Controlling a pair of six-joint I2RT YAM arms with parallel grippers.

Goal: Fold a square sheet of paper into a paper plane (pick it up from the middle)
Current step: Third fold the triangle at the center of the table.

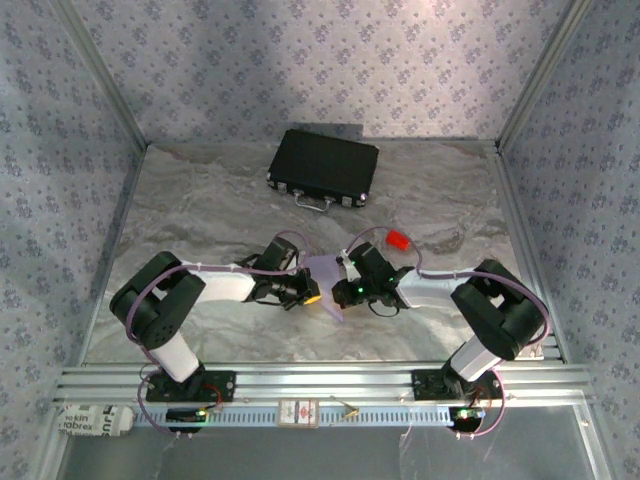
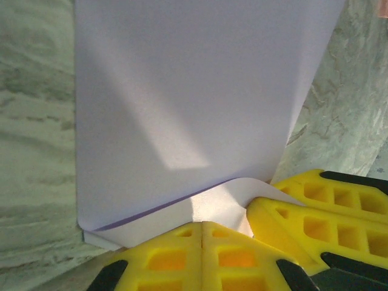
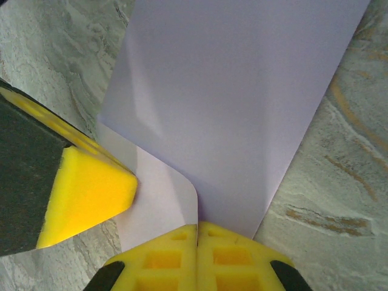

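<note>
**Two pincers meeting on the lilac sheet**

At the middle of the counter [image 1: 200, 200], both arms are reaching inward and coming nose to nose over the square sheet of paper [image 1: 328, 275]. The sheet is lying partly folded on the marbled surface between them, well apart from the black case [image 1: 323, 168] at the far side, with the small red block [image 1: 398, 240] sitting just behind the right arm's wrist.

The left pincer [image 1: 308, 293] is showing its yellow fingers pressed tight together, no gap between them, and its own camera is putting them right at the near edge of the sheet [image 2: 194, 103], where a corner flap is curling up and showing a paler underside. The right pincer's fingers [image 2: 303, 227] are crowding in just beside it.

From the other side, the right pincer [image 3: 197, 233] is likewise standing closed, tips touching the paper [image 3: 236, 109] where a crease is running straight into the seam. The left pincer's fingertip [image 3: 91, 194] is pressing against the flap. Whether either is actually nipping paper, I cannot tell.
</note>
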